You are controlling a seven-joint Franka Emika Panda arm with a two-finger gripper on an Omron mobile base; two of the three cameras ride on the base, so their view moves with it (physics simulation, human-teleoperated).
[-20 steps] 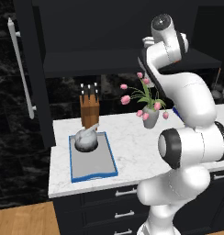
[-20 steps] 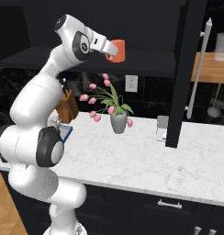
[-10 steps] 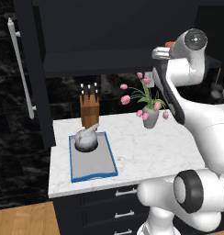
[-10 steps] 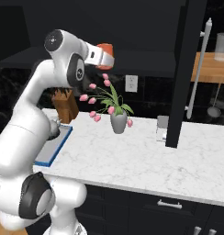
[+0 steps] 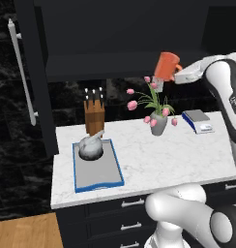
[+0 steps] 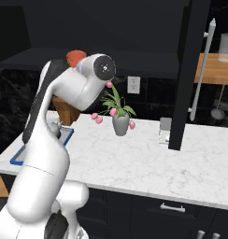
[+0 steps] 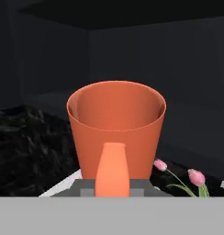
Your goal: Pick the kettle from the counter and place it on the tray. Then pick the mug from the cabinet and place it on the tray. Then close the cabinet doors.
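My gripper [image 5: 175, 73] is shut on the handle of the orange-red mug [image 5: 167, 65] and holds it upright in the air above the tulips, in front of the open cabinet [image 5: 125, 43]. In the hand view the mug [image 7: 116, 128] is close up, its handle between the fingers [image 7: 86, 187]. In the right base view the arm hides most of the mug [image 6: 76, 56]. The grey kettle [image 5: 91, 147] stands at the back of the blue-rimmed tray [image 5: 99, 183] on the left end of the white counter [image 5: 187, 155]. Both cabinet doors [image 5: 28, 77] [image 6: 188, 70] stand open.
A grey vase of pink tulips [image 5: 157, 122] stands mid-counter under the mug. A knife block [image 5: 94, 116] sits behind the tray. A small grey device [image 5: 198, 121] lies at the back right. The right door [image 6: 181, 107] hangs out over the counter.
The arm has swung left, carrying the mug out from the cabinet to a spot above the tulips. Kettle and tray have not moved.
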